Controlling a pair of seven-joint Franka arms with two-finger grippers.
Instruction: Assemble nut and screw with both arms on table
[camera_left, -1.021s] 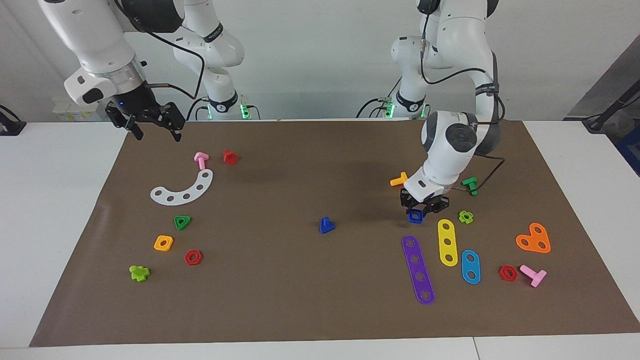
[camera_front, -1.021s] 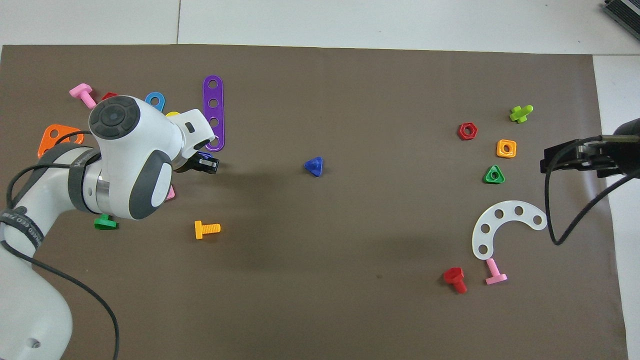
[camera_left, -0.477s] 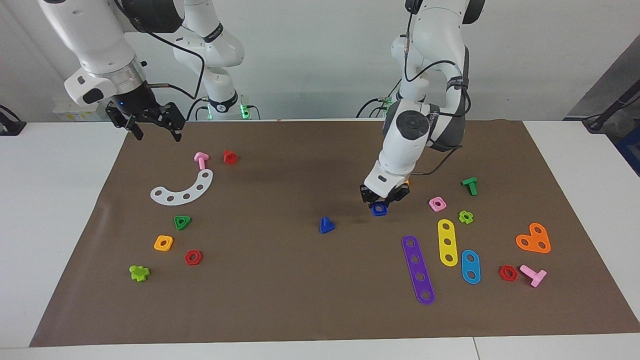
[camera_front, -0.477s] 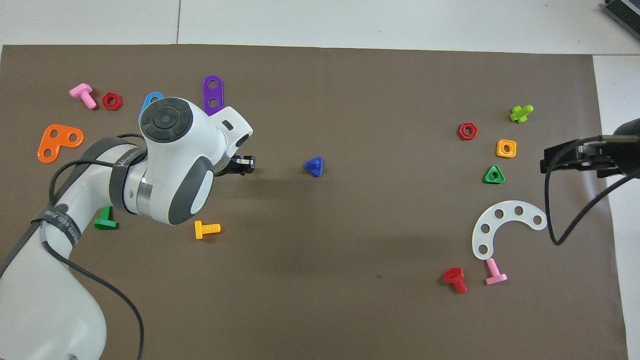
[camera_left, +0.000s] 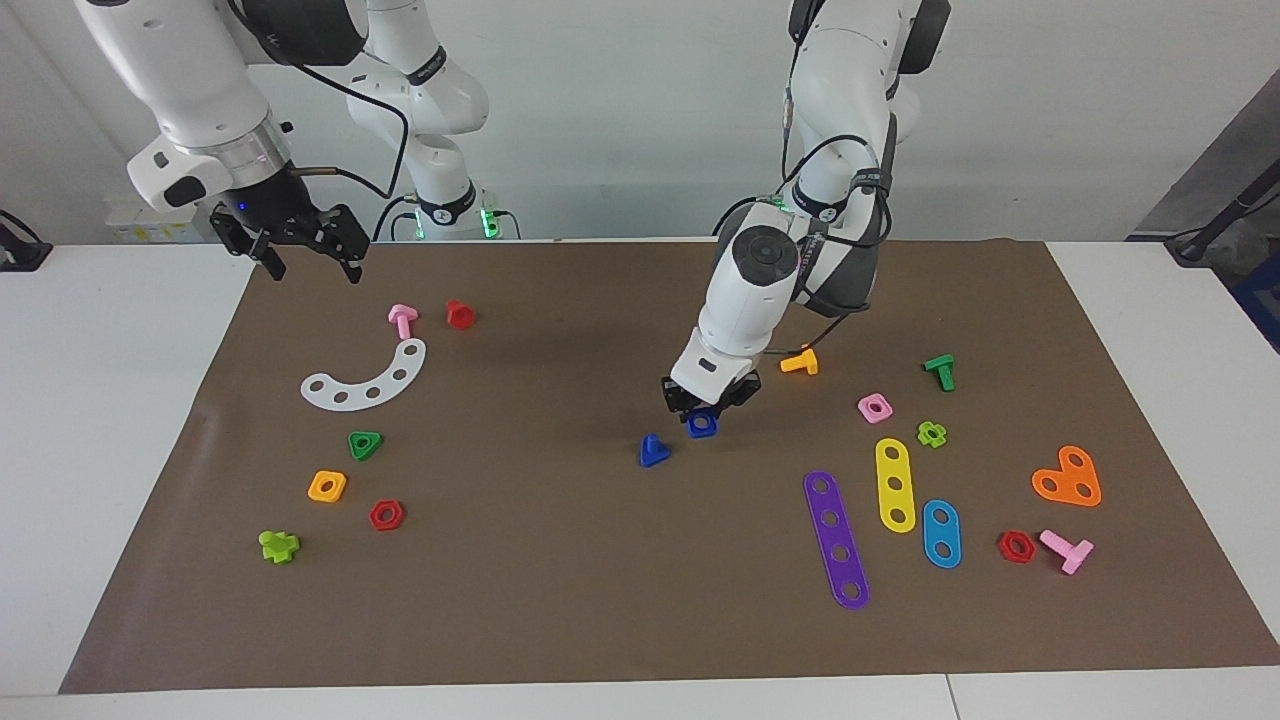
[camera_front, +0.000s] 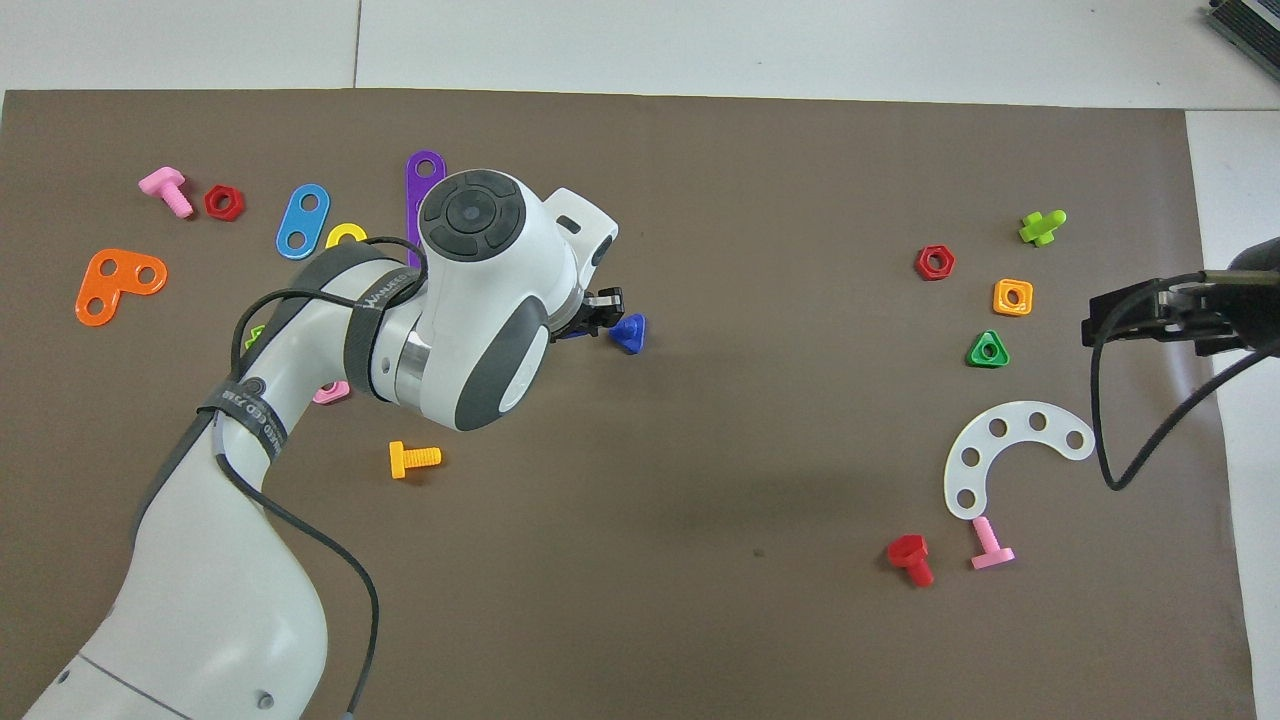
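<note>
My left gripper (camera_left: 708, 403) is shut on the blue square nut (camera_left: 702, 425) and holds it low over the brown mat (camera_left: 560, 580), close beside the blue triangular-headed screw (camera_left: 653, 452). The screw stands head down with its shaft up near the mat's middle; it also shows in the overhead view (camera_front: 629, 332), just past the left gripper (camera_front: 600, 312). There the nut is mostly hidden under the wrist. My right gripper (camera_left: 300, 248) is open and empty, raised over the mat's edge at the right arm's end, and waits; it also shows in the overhead view (camera_front: 1150, 318).
An orange screw (camera_left: 800, 361), pink square nut (camera_left: 875, 407), and purple (camera_left: 836, 538), yellow (camera_left: 895, 484) and blue strips (camera_left: 941, 533) lie toward the left arm's end. A white arc (camera_left: 366, 378), green triangular nut (camera_left: 365, 444), orange nut (camera_left: 327, 486) and red nut (camera_left: 386, 515) lie toward the right arm's end.
My left gripper has carried the blue nut across the mat toward the middle, from beside the strips to right next to the blue screw. The right arm has not moved.
</note>
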